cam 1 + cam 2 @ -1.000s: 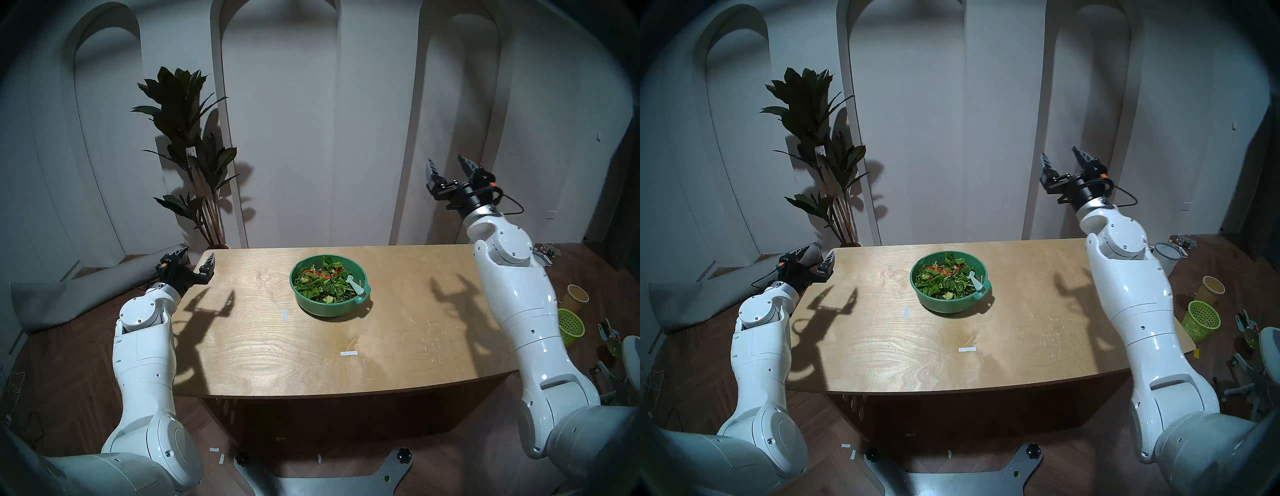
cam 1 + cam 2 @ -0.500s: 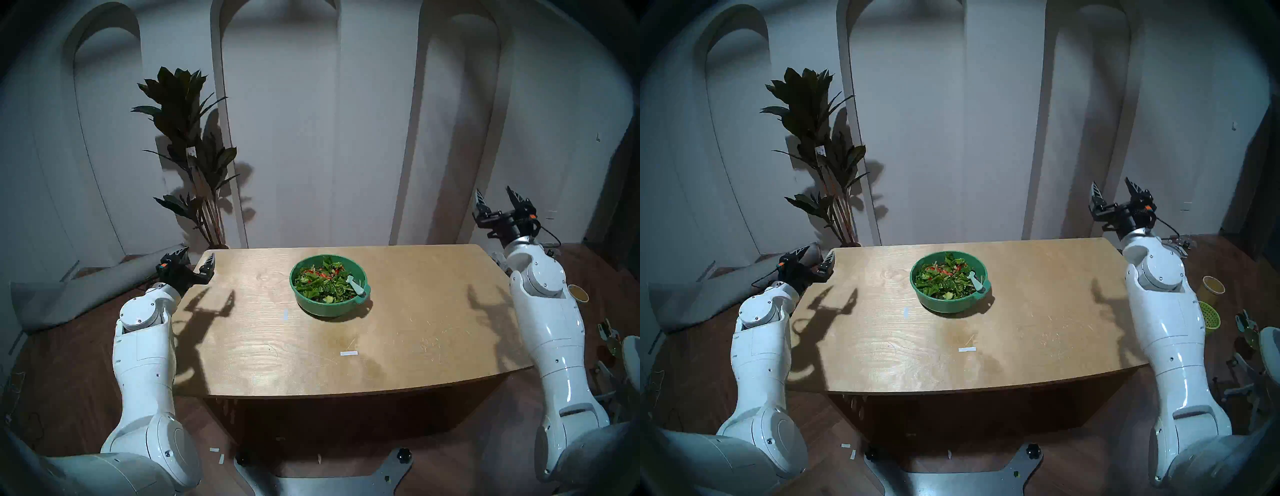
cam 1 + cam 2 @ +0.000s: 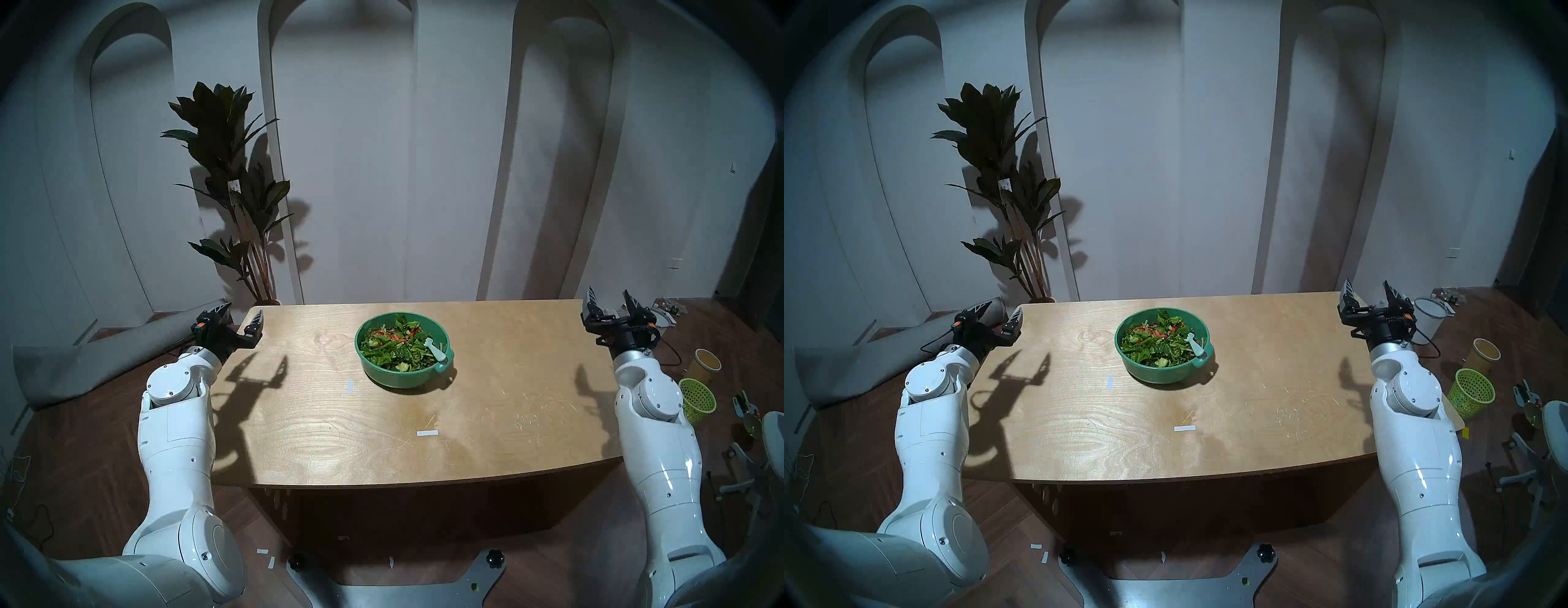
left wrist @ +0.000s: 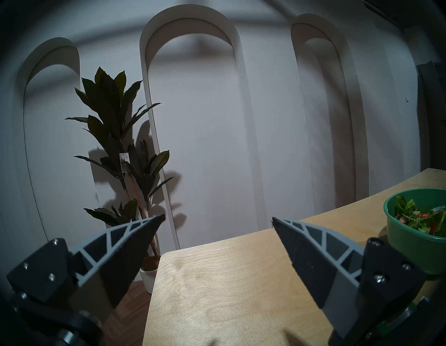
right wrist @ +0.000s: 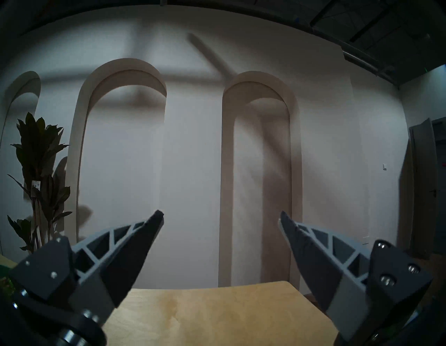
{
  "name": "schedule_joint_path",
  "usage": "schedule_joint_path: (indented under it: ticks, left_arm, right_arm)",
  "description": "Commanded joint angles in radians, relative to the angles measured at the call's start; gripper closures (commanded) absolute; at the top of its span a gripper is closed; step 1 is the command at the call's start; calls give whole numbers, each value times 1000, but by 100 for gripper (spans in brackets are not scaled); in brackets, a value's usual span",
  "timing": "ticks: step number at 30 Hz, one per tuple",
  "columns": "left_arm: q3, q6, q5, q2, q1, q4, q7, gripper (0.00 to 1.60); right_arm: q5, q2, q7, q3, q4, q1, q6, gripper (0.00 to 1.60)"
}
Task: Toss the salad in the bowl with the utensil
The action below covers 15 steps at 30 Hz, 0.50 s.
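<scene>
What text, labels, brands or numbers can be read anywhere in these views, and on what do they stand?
No text can be read in any view.
White tag on the potted plant: dark printed marks, too small and blurred to read.
White tape strips on the table: blank.
Bowl, spoon, mesh basket and paper cup: no lettering visible.

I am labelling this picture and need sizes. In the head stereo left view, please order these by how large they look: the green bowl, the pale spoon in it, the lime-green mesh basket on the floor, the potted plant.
1. potted plant, by far the largest
2. bowl
3. mesh basket, partly hidden by the right arm, so its rank is unsure
4. spoon, smallest; part is buried in the salad
</scene>
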Motion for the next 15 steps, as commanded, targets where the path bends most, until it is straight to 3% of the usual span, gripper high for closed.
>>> schedule_joint_path:
  ticks: [1, 8, 15]
  left_arm:
    - [0, -2, -3, 5, -19, -19, 2, 0]
    - [2, 1, -5, 6, -17, -22, 3, 0]
    - [4, 3, -7, 6, -16, -25, 5, 0]
  right_arm:
    - [-9, -71, 7, 62, -108, -110, -30, 0]
    - [3, -88, -20, 72, -217, -209, 13, 0]
    - [-3, -77, -35, 64, -250, -216, 83, 0]
